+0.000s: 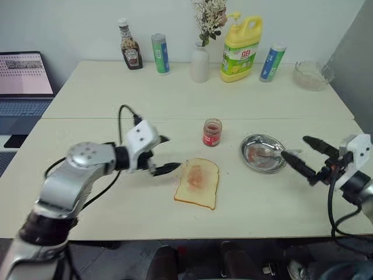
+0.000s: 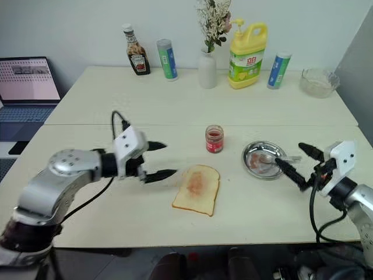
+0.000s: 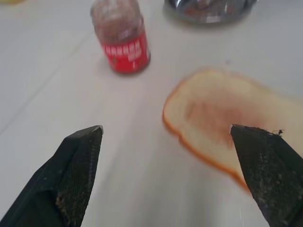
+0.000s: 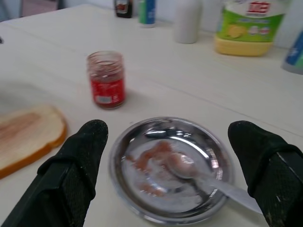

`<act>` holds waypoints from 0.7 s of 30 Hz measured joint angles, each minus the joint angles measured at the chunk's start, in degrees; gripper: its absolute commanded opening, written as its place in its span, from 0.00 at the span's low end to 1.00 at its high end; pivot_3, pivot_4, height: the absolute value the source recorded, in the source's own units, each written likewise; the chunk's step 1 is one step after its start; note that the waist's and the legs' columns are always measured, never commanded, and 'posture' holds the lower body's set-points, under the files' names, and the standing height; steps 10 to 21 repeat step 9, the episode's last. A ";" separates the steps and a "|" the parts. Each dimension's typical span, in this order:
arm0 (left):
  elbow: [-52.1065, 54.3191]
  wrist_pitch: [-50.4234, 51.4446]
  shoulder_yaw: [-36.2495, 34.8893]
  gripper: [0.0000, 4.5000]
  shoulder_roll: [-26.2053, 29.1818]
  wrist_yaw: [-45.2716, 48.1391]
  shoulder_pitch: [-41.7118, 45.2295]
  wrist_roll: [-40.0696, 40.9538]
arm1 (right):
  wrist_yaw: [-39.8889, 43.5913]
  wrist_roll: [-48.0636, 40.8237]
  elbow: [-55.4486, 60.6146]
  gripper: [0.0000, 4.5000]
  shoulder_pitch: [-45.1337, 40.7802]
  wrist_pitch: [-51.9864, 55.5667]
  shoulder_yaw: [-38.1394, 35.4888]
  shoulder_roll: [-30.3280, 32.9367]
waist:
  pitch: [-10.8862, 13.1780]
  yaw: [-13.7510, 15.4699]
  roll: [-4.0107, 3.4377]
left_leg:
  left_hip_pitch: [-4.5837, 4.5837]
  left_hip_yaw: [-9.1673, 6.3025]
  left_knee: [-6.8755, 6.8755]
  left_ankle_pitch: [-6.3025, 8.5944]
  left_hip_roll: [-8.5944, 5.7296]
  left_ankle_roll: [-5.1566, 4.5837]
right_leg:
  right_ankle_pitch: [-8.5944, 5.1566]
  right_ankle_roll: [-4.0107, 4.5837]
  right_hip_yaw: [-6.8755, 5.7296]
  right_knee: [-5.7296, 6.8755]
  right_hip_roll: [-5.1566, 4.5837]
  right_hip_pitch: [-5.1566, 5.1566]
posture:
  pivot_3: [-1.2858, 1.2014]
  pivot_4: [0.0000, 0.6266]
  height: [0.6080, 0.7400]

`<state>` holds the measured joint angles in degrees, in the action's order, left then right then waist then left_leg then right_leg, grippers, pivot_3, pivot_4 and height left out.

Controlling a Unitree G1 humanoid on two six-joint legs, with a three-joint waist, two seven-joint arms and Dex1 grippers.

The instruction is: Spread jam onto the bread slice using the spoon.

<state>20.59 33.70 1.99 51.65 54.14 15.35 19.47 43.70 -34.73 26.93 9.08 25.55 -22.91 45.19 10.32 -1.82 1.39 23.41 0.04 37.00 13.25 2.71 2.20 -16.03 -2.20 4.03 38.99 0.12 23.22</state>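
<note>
The bread slice [image 1: 197, 182], smeared reddish, lies near the table's [image 1: 105, 93] front edge, with bare tabletop all round it. The jam jar [image 1: 212, 132] stands just behind it. The spoon [image 4: 203, 177] rests in the steel dish [image 1: 263, 153] toward the right edge. The left gripper [image 1: 162, 154] and right gripper [image 1: 306, 154] both hang with fingers spread wide, holding nothing.

legible text is scarce. yellow detergent bottle [image 4: 249, 26]: green label carries two white chinese characters on a red patch (reads "立白"). jam jar [image 4: 106, 79]: red label with white print, too small to read. ketchup bottle [image 1: 130, 45] label unreadable.
</note>
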 measured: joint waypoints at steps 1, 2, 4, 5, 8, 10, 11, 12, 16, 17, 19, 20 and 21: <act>-0.21 -1.86 -0.44 1.00 1.19 1.03 -2.69 -0.52 | 2.13 0.98 0.39 0.98 1.85 -0.56 0.54 1.50 | 0.01 0.02 0.03 | 0.00 0.02 0.02 0.00 0.00 0.00 | -0.05 -0.08 0.00 -0.01 -0.01 0.00 | 0.52 0.24 1.00; -0.50 -2.81 -0.65 1.00 1.68 1.65 -4.11 -0.65 | 3.45 1.62 0.44 0.98 2.89 -0.83 0.92 2.29 | 0.01 0.06 0.03 | -0.01 0.03 0.04 0.00 0.00 0.00 | -0.08 -0.13 -0.01 -0.01 -0.03 -0.02 | 0.52 0.24 1.00; -0.81 -4.52 -1.49 1.00 1.87 2.31 -5.91 -0.70 | 5.55 1.92 0.47 0.98 3.43 -1.07 1.51 2.63 | 0.03 0.30 0.07 | -0.01 0.02 0.10 -0.01 -0.01 0.00 | -0.05 -0.13 -0.02 0.01 -0.05 -0.04 | 0.52 0.24 1.00; -0.92 -5.33 -2.10 1.00 1.96 2.54 -6.20 -0.71 | 6.44 1.79 0.53 0.98 3.43 -1.01 1.51 2.90 | 0.03 0.34 0.07 | -0.02 0.02 0.12 -0.03 -0.01 -0.01 | -0.04 -0.11 -0.02 0.01 -0.05 -0.06 | 0.52 0.24 1.00; -1.44 -6.49 -3.76 1.00 1.96 2.79 -7.10 -0.66 | 9.78 0.46 1.94 0.98 4.26 -0.24 1.51 5.01 | 0.02 0.25 0.07 | -0.08 0.08 0.10 -0.03 0.00 -0.03 | -0.03 -0.11 0.02 0.02 -0.04 -0.07 | 0.52 0.24 1.00; -1.94 -6.90 -4.03 1.00 1.96 2.82 -7.56 -0.66 | 11.00 0.08 2.22 0.98 4.44 -0.21 1.54 5.60 | 0.02 0.24 0.08 | -0.08 0.06 0.08 -0.03 0.01 -0.03 | -0.03 -0.11 0.01 0.02 -0.03 -0.07 | 0.52 0.24 1.00; -1.94 -6.90 -4.03 1.00 1.96 2.82 -7.56 -0.66 | 11.00 0.08 2.22 0.98 4.44 -0.21 1.54 5.60 | 0.02 0.24 0.08 | -0.08 0.06 0.08 -0.03 0.01 -0.03 | -0.03 -0.11 0.01 0.02 -0.03 -0.07 | 0.52 0.24 1.00; -1.94 -6.90 -4.03 1.00 1.96 2.82 -7.56 -0.66 | 11.00 0.08 2.22 0.98 4.44 -0.21 1.54 5.60 | 0.02 0.24 0.08 | -0.08 0.06 0.08 -0.03 0.01 -0.03 | -0.03 -0.11 0.01 0.02 -0.03 -0.07 | 0.52 0.24 1.00; -1.94 -6.90 -4.03 1.00 1.96 2.82 -7.56 -0.66 | 11.00 0.08 2.22 0.98 4.44 -0.21 1.54 5.60 | 0.02 0.24 0.08 | -0.08 0.06 0.08 -0.03 0.01 -0.03 | -0.03 -0.11 0.01 0.02 -0.03 -0.07 | 0.52 0.24 1.00; -1.94 -6.90 -4.03 1.00 1.96 2.82 -7.56 -0.66 | 11.00 0.08 2.22 0.98 4.44 -0.21 1.54 5.60 | 0.02 0.24 0.08 | -0.08 0.06 0.08 -0.03 0.01 -0.03 | -0.03 -0.11 0.01 0.02 -0.03 -0.07 | 0.52 0.24 1.00; -1.94 -6.90 -4.03 1.00 1.96 2.82 -7.56 -0.66 | 11.00 0.08 2.22 0.98 4.44 -0.21 1.54 5.60 | 0.02 0.24 0.08 | -0.08 0.06 0.08 -0.03 0.01 -0.03 | -0.03 -0.11 0.01 0.02 -0.03 -0.07 | 0.52 0.24 1.00; -1.94 -6.90 -4.03 1.00 1.96 2.82 -7.56 -0.66 | 11.00 0.08 2.22 0.98 4.44 -0.21 1.54 5.60 | 0.02 0.24 0.08 | -0.08 0.06 0.08 -0.03 0.01 -0.03 | -0.03 -0.11 0.01 0.02 -0.03 -0.07 | 0.52 0.24 1.00; -1.94 -6.90 -4.03 1.00 1.96 2.82 -7.56 -0.66 | 11.00 0.08 2.22 0.98 4.44 -0.21 1.54 5.60 | 0.02 0.24 0.08 | -0.08 0.06 0.08 -0.03 0.01 -0.03 | -0.03 -0.11 0.01 0.02 -0.03 -0.07 | 0.52 0.24 1.00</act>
